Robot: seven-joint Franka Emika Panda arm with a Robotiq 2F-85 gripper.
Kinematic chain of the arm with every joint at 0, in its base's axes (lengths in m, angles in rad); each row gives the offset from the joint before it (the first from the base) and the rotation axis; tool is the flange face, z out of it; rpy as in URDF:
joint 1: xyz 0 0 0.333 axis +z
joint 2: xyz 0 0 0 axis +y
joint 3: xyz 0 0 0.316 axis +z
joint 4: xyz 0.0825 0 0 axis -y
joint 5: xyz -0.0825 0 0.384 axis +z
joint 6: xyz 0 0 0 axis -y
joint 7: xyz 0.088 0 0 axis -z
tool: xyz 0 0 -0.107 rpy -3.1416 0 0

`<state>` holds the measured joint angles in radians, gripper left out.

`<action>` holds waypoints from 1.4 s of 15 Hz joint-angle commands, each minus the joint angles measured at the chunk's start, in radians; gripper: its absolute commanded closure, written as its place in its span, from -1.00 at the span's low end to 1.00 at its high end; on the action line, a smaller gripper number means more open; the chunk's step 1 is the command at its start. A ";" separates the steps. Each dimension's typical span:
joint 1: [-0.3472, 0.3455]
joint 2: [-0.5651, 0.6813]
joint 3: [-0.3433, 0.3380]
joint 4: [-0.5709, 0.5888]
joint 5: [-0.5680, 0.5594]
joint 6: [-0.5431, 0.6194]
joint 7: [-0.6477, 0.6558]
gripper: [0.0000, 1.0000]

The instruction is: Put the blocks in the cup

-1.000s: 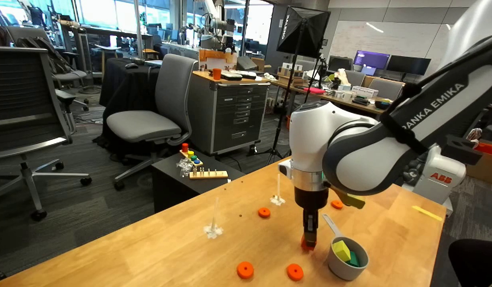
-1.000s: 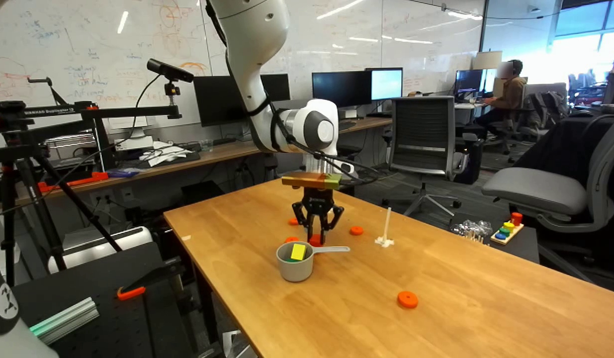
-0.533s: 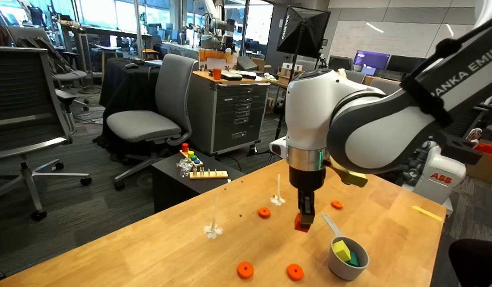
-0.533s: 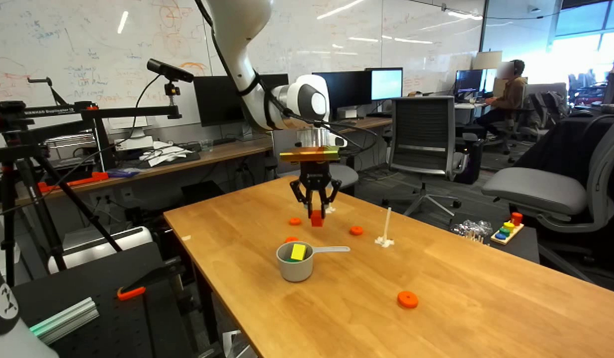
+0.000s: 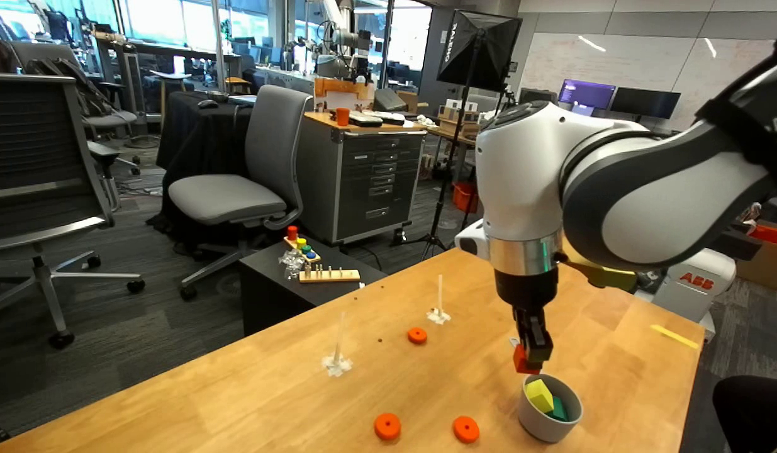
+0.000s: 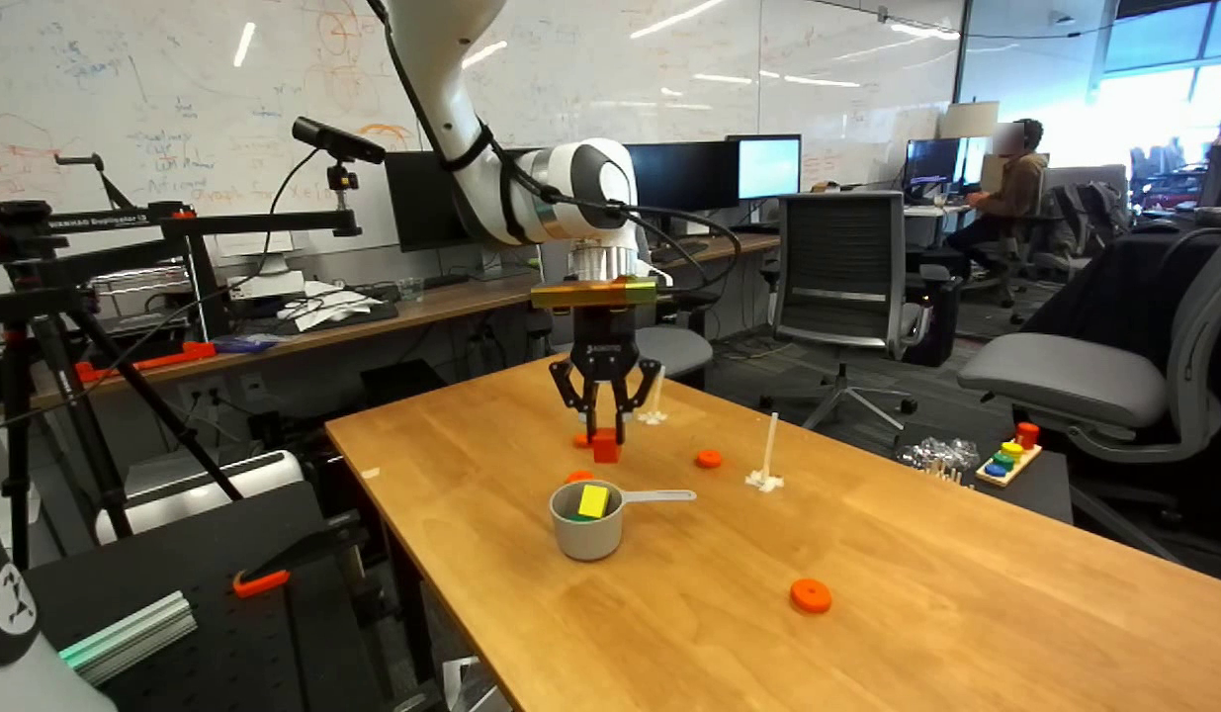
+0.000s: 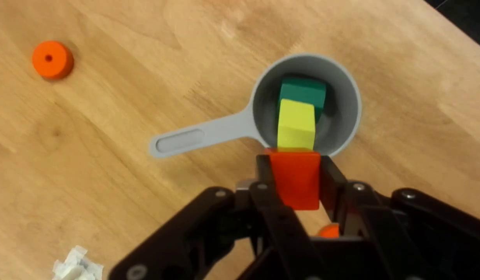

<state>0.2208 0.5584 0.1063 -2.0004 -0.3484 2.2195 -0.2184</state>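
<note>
A red block (image 7: pixel 296 181), pinched by the gripper (image 6: pixel 606 440), is now lifted and carried near, perhaps not quite over, the cup (image 6: pixel 587 539) holding a green block (image 7: pixel 303 92) and yellow block (image 7: pixel 296 124), so release seems next.

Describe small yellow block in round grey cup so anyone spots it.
On the brown wooden table, find the round grey handled cup. The small yellow block sits inside; its colour separates it from the green block there and the red block in the tool.
</note>
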 commanded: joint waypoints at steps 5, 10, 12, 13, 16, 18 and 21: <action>-0.020 -0.079 0.005 -0.160 -0.023 -0.003 -0.019 0.83; -0.027 -0.078 0.005 -0.184 -0.024 0.000 -0.024 -0.18; -0.032 -0.071 0.007 -0.180 -0.019 -0.008 -0.036 -0.47; -0.033 -0.068 0.007 -0.178 -0.019 -0.009 -0.038 -0.61; -0.038 -0.064 0.011 -0.166 -0.013 -0.015 -0.055 -0.99; -0.041 -0.064 0.016 -0.159 -0.007 -0.021 -0.071 -1.00; -0.040 -0.062 0.032 -0.137 -0.001 -0.042 -0.119 -1.00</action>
<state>0.1953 0.5186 0.1097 -2.1527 -0.3503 2.2194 -0.2825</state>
